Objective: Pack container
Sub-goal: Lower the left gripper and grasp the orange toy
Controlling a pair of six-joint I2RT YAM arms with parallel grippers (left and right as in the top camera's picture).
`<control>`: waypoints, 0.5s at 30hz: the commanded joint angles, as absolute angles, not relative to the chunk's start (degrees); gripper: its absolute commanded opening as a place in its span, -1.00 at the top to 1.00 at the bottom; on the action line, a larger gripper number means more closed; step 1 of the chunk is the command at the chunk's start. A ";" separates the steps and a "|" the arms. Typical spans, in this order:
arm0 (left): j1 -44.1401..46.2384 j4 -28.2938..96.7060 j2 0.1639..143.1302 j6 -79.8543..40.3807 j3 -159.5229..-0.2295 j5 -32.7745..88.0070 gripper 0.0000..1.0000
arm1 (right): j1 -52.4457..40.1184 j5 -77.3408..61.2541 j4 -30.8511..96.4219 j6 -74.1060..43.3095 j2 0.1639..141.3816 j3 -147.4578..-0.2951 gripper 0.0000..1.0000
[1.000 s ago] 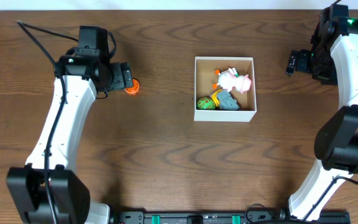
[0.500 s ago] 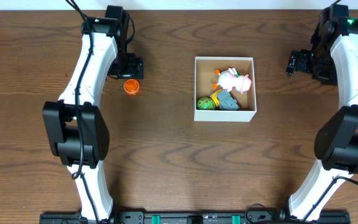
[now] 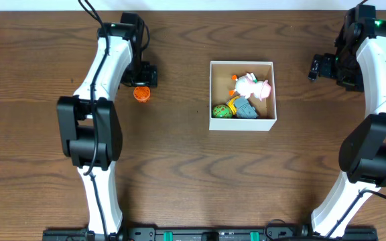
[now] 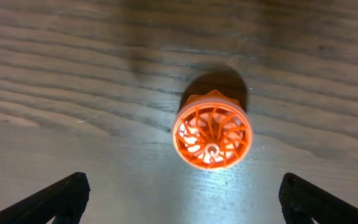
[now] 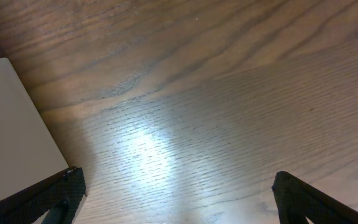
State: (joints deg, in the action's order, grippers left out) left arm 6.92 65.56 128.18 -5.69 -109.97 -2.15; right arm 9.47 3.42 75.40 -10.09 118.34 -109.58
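Hovering over orange toy [image 4: 212,138], perhaps wheel: left gripper [image 4: 182,194].

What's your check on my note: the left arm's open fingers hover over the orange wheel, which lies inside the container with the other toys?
One thing is wrong. The orange wheel lies on the table, left of the container, not inside it, as the overhead view shows. The rest stands: the left fingers are open and hover over it.
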 commanded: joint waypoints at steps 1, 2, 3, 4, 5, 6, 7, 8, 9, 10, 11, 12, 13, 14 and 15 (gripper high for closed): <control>6.66 65.69 130.72 -4.73 -111.13 -3.25 -0.96 | 9.80 3.64 75.40 -10.68 117.75 -109.38 -0.98; 6.66 65.69 131.17 -4.73 -111.13 -3.25 -0.96 | 9.80 3.64 75.40 -10.68 117.75 -109.38 -0.98; 6.66 65.67 131.94 -4.71 -111.13 -3.22 -0.96 | 9.80 3.62 75.40 -10.68 117.75 -109.38 -0.98; 6.66 65.65 132.70 -4.71 -111.13 -3.22 -0.96 | 9.78 3.64 75.40 -10.68 117.75 -109.38 -0.98; 6.66 65.65 133.12 -4.71 -111.13 -3.22 -0.95 | 9.80 3.64 75.40 -10.68 117.75 -109.36 -0.99; 6.66 65.52 133.82 -4.71 -111.11 -3.22 -0.96 | 9.78 3.64 75.42 -10.68 117.75 -109.38 -0.98; 6.66 65.41 134.32 -4.71 -111.13 -3.20 -0.96 | 9.80 3.64 75.40 -10.68 117.75 -109.38 -0.99; 6.66 65.25 134.54 -4.71 -111.13 -3.20 -0.96 | 9.80 3.64 75.40 -10.68 117.75 -109.38 -0.99; 6.66 65.06 134.78 -4.71 -111.11 -3.20 -0.96 | 9.80 3.64 75.40 -10.68 117.75 -109.38 -0.99; 6.66 64.82 134.87 -4.71 -111.13 -3.14 -0.96 | 9.80 3.64 75.40 -10.68 117.75 -109.38 -0.99; 6.66 64.51 134.87 -4.71 -111.11 -2.96 -0.96 | 9.80 3.64 75.40 -10.68 117.75 -109.38 -0.98; 6.66 64.16 134.87 -4.69 -111.11 -2.72 -0.96 | 9.80 3.64 75.40 -10.68 117.75 -109.38 -0.98; 6.66 63.79 134.87 -4.45 -111.11 -2.02 -0.96 | 9.78 3.64 75.40 -10.68 117.75 -109.38 -0.98; 6.66 63.42 134.87 -3.86 -111.11 -1.04 -0.96 | 9.78 3.64 75.42 -10.68 117.75 -109.38 -0.99; 6.66 63.05 134.87 -3.36 -111.11 -0.19 -0.96 | 9.78 3.64 75.40 -10.68 117.75 -109.38 -0.99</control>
State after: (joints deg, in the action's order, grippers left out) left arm 6.90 63.57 135.09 -5.26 -109.97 -1.83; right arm 9.47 3.42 75.40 -10.07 118.34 -109.58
